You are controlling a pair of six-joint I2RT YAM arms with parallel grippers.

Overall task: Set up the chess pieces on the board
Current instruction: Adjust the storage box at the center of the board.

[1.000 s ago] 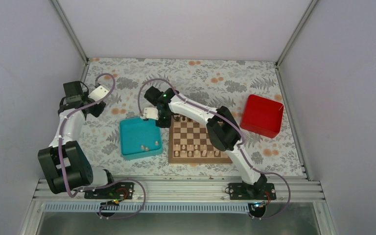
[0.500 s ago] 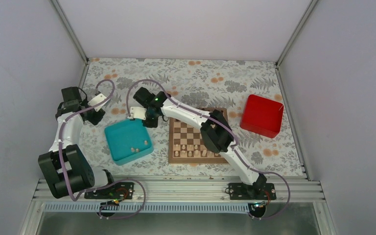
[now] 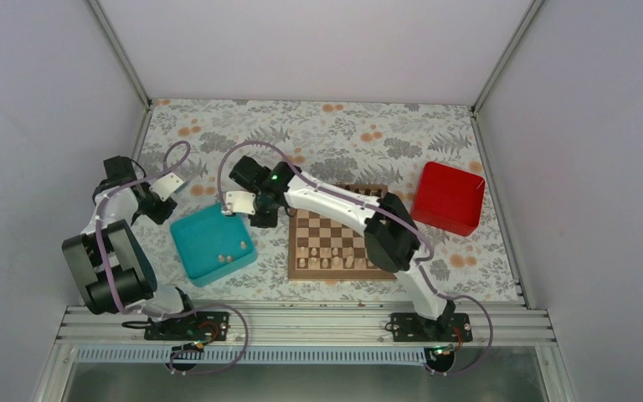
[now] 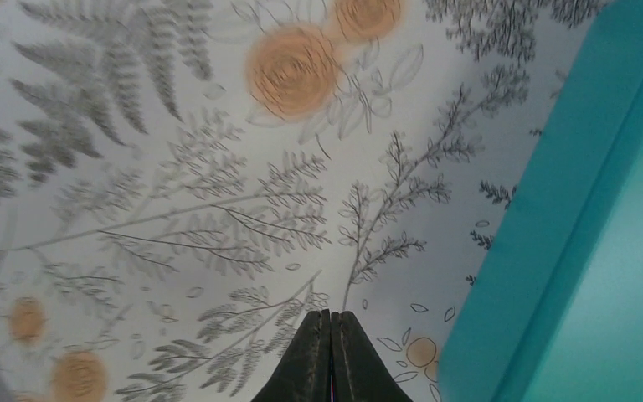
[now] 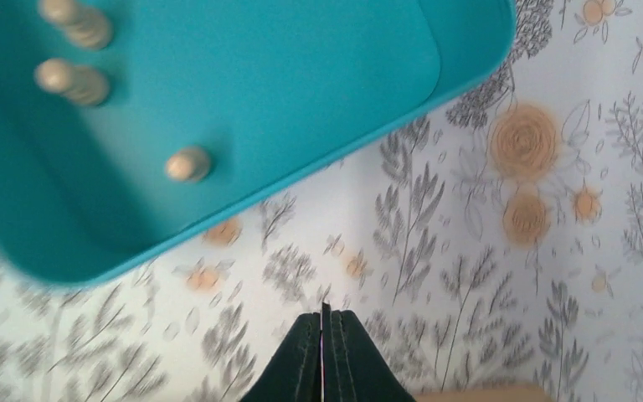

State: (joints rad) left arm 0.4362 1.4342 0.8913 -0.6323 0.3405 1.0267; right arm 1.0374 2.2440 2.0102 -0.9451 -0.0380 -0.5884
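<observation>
**Beige wooden pieces awaiting placement**

Pale chess pieces [image 5: 188,163] are tiny, turned and round-headed. They are probably light, rigid and apt to roll or topple, so a pinch across the narrow stem above the base looks like the safest hold. Three lie loose in the teal tray [image 5: 259,67], near the left side of the board [image 3: 335,228], whose near ranks carry more pale pieces. The right gripper [image 5: 325,316], fingers pressed together and empty, hangs over the floral cloth [image 5: 469,251] beside the tray. The left gripper [image 4: 332,316], likewise closed on nothing, is by the tray's opposite wall.
</observation>
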